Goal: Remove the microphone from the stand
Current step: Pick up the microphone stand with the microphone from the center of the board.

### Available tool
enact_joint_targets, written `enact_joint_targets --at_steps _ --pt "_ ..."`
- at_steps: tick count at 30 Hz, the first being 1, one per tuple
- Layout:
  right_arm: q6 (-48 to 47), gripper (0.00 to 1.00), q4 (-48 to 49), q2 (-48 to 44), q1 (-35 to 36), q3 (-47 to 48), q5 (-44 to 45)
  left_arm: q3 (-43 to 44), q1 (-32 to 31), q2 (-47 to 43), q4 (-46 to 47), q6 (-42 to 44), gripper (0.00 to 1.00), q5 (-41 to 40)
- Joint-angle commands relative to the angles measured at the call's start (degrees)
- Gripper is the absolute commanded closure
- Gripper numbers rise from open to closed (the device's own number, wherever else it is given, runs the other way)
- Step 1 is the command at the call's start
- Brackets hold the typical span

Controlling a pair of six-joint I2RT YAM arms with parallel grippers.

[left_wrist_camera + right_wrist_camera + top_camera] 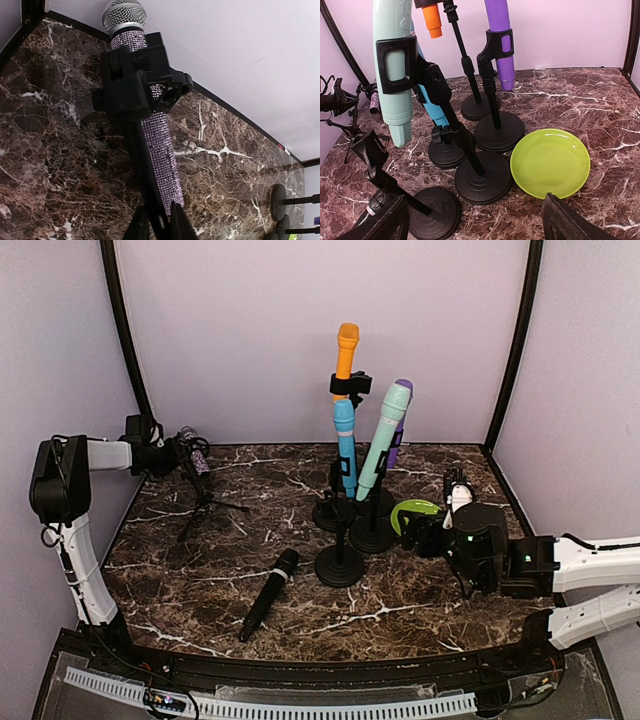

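Fingers (179, 226) of my left gripper (157, 227) nearly closed around the stand's black pole, shaft rising straight away, grip unconfirmed.

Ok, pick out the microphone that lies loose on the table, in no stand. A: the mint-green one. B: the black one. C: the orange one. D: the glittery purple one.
B: the black microphone lies flat on the marble table, in no clip, while the other three are all clipped up off the surface.
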Motion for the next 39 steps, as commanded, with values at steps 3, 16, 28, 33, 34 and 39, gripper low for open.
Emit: enact_joint_targets --at_steps 3,16,28,33,34,39 --pt "1.7 0.08 0.0 -0.3 -0.4 0.1 -0.6 1.2 0.3 -2.8 3.8 1.2 1.00 3.8" --pt "0.7 0.08 0.2 -3.3 -0.4 0.4 1.3 -12.3 0.3 -19.5 21.3 0.9 1.00 14.8" --pt "-10.9 0.01 4.1 -6.2 -0.4 6.5 -5.4 -21.7 -7.3 -34.7 30.5 5.2 1.00 23.3" --pt "-15.7 0.01 6.3 -2.6 -0.5 13.5 -11.0 -23.1 -12.8 -38.9 32.3 5.8 1.00 25.5" --pt "-16.7 0.01 7.0 -1.0 -0.5 15.1 -11.5 -23.6 -13.4 -39.4 32.3 6.0 1.00 26.1" --pt "-21.0 0.01 6.9 9.4 -3.4 28.8 -17.0 -24.9 -17.3 -44.2 31.2 8.3 1.00 27.9"
